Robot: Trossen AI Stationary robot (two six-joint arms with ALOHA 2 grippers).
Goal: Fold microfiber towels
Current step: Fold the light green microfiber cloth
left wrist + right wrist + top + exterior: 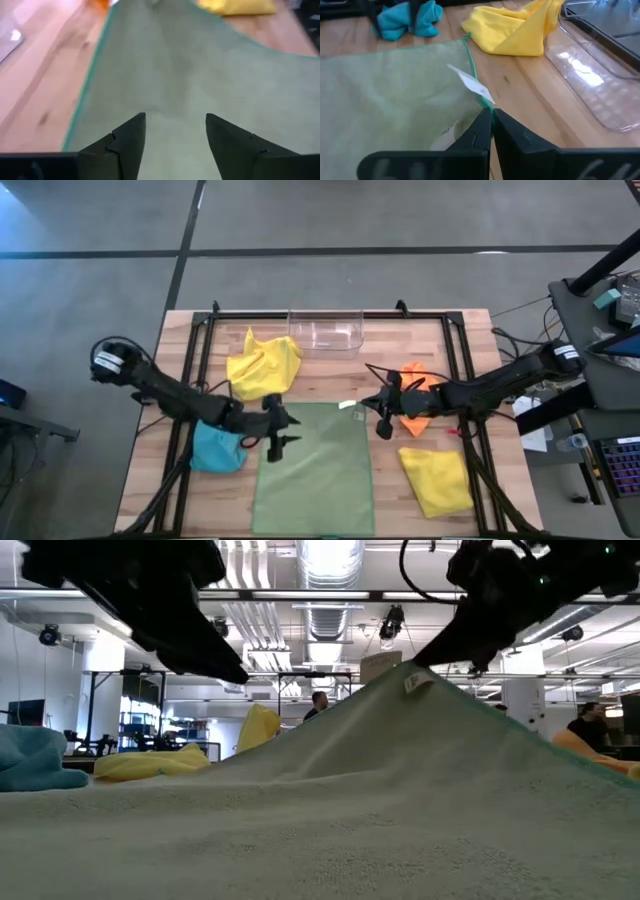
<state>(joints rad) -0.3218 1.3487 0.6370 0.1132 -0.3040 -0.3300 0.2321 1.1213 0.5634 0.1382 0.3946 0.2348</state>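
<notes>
The pale green towel [315, 470] lies spread flat in the bottom middle of the worktop [150, 480]. The right tool [491, 120] is pinched shut on its top right corner, lifting it. The left tool [275, 442] hangs with fingers apart over its top left edge. A blue towel [217, 448] sits to the left, yellow towels [264, 365] around.

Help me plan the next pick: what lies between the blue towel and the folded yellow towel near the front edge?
The spread pale green towel lies between the blue towel and that yellow towel, seen in the high view.
</notes>
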